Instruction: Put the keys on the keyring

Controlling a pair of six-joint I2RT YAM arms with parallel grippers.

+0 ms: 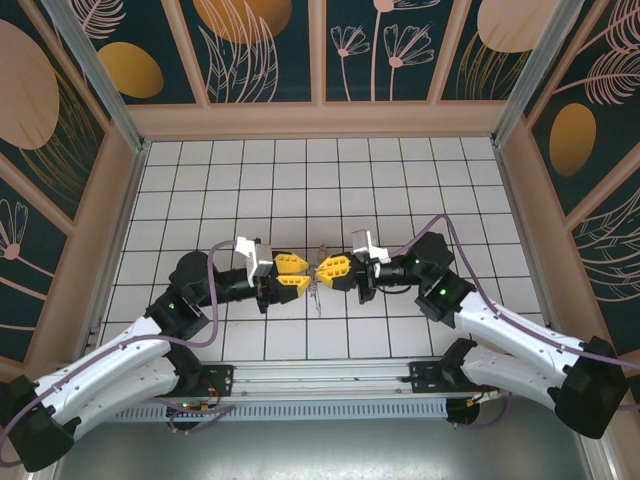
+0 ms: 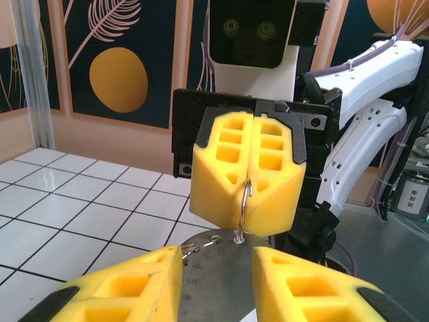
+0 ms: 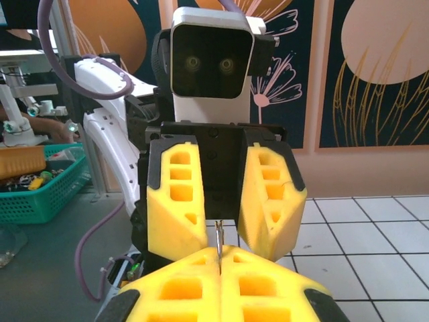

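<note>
1. Left arm [image 1: 120,360]: comes in from the near-left edge of the table [image 1: 420,180] toward the keyring [image 2: 246,204]. The keyring is held up over the tiles mid-table, toward the near side.
2. Left gripper [image 1: 301,272]: just left of the keyring, pointed straight at it. The claw is part-open, with the yellow fingers [image 2: 134,288] apart and not clamped on anything.
3. Key [image 2: 214,263]: flat grey metal. In the left wrist view it sits in the gap between the left fingers, directly under the keyring. I see no firm contact with either pad.
4. Keyring: a thin wire loop sticking out of the seam between the right fingers [image 2: 224,174]. Its lower end meets a small hole at the key's edge. I can't tell whether the wire is actually threaded through.
5. In the right wrist view, a thin metal edge rises from the seam of the closed pads. It stands midway between the left fingers, with space on both sides.
6. Right gripper [image 1: 326,270]: just right of the keyring, nose to nose with the left gripper, tips near but apart. The claw is clamped tight on the keyring, pads pressed together.
7. Right arm [image 1: 500,335]: runs from the near-right edge of the table in to the keyring.
</note>
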